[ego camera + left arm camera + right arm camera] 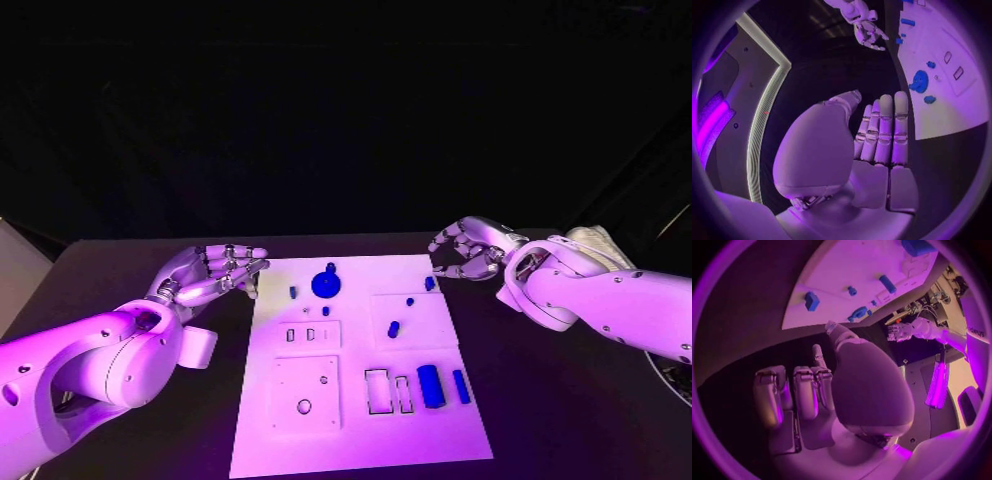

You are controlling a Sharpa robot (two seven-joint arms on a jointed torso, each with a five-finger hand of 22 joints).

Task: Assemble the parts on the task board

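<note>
Both hands empty, left hand [214,272] fingers straight at the task board [361,440]'s far left corner, right hand [473,250] curled at its far right corner; no part seems picked yet, next likely a reach for a blue part [327,284].

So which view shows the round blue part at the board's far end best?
The head view: the round part lies in plain sight on the board, with the slots and other parts around it. The left wrist view shows it closer but bent near the rim. The right wrist view catches it small and edge-on.
</note>
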